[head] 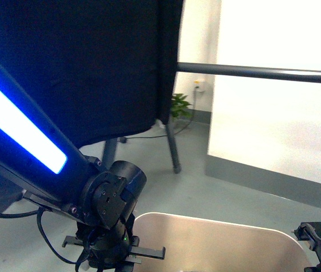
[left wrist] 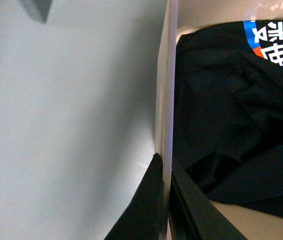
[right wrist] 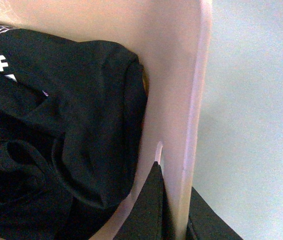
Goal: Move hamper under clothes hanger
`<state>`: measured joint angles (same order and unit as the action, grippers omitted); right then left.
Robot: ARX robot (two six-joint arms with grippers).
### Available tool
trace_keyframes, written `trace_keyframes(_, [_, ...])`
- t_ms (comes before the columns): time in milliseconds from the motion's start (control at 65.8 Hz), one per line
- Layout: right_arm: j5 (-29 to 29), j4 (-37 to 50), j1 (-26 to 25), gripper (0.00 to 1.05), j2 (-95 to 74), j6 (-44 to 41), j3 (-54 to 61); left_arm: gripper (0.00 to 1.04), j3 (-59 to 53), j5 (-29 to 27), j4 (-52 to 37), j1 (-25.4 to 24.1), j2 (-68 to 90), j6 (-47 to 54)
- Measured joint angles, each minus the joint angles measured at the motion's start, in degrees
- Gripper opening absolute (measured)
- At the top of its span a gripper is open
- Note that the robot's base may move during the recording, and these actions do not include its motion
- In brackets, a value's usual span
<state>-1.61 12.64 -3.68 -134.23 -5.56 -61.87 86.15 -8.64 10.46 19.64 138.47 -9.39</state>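
Left arm (head: 18,130), lit by a blue strip, is filling the near side of the front view and reaching down to the hamper (head: 217,235). That tub is sitting on the floor (head: 234,187) just before the robot, between its two arms. Beyond it the rack (head: 262,72) is standing further off. Its bar is running crosswise, left to right, a black T-shirt (head: 81,62) is hanging from its left part, and a leg (head: 173,144) is splaying down beneath. So the hamper is lying short of the bar, not under it, and its long side seems to be running roughly parallel to the bar. Dark clothes (left wrist: 231,125) are lying inside the tub. On its left wall the left jaws are clamping narrowly, one finger (left wrist: 144,205) outside and the other inside. On the opposite wall the right jaws are gripping the same way, with a finger (right wrist: 151,205) on the inner face. Both arms are equally near, so the move looks to be calling for a straight push forward, likely passing right of that leg.
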Motion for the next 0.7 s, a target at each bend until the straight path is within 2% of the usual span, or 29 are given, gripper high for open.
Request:
trace_keyframes(532, [0.0, 0.0, -0.1, 0.03, 0.1, 0.0, 0.1, 0.04, 0.0, -0.1, 0.0, 0.0, -0.1, 0.0])
trace_keyframes(699, [1.2, 0.0, -1.6, 0.03, 0.1, -0.1, 0.2, 0.04, 0.0, 1.1, 0.0, 1.7, -0.1, 0.0])
